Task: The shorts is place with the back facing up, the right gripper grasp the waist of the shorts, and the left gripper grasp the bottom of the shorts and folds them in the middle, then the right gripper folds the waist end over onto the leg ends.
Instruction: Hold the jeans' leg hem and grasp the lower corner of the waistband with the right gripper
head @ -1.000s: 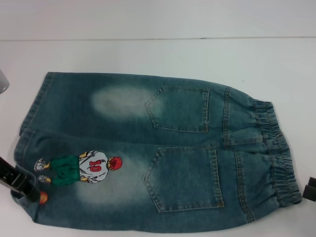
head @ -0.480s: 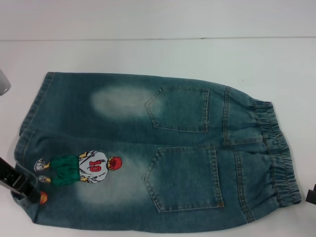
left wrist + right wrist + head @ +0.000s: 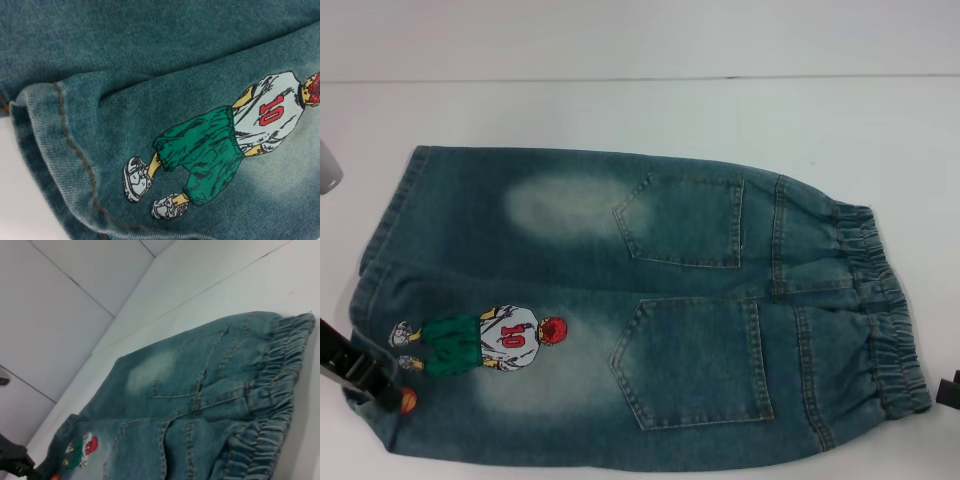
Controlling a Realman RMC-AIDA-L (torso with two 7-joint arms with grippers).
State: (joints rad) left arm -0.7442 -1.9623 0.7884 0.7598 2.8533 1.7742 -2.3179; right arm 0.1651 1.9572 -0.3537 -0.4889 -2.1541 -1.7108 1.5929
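The shorts (image 3: 640, 310) lie flat on the white table (image 3: 620, 110), back side up, spread sideways with both pointed pockets showing. The puckered elastic waist (image 3: 880, 310) sits at the robot's right, the straight stitched hems (image 3: 380, 260) at its left. Pale bleached patches mark both legs, and the near leg carries the cartoon player (image 3: 480, 340) in a white shirt numbered 10 and green shorts, with a small orange ball (image 3: 408, 400) just beside the hem. Down at the near left corner, the left gripper (image 3: 365, 375) is right on that hem, black fingers touching the cloth next to the orange ball; they are nearly closed, pinching the denim. Its wrist camera looks straight onto the print (image 3: 220, 145) and the folded, orange-stitched hem edge (image 3: 65, 135), with no fingers in sight. Over on the right, only a sliver of the right gripper (image 3: 950, 390) pokes in at the picture's edge, just beside the near end of the waistband and apart from it; how its fingers stand cannot be made out. The right wrist camera views the gathered waistband (image 3: 280, 385) up close, lying flat on the table.
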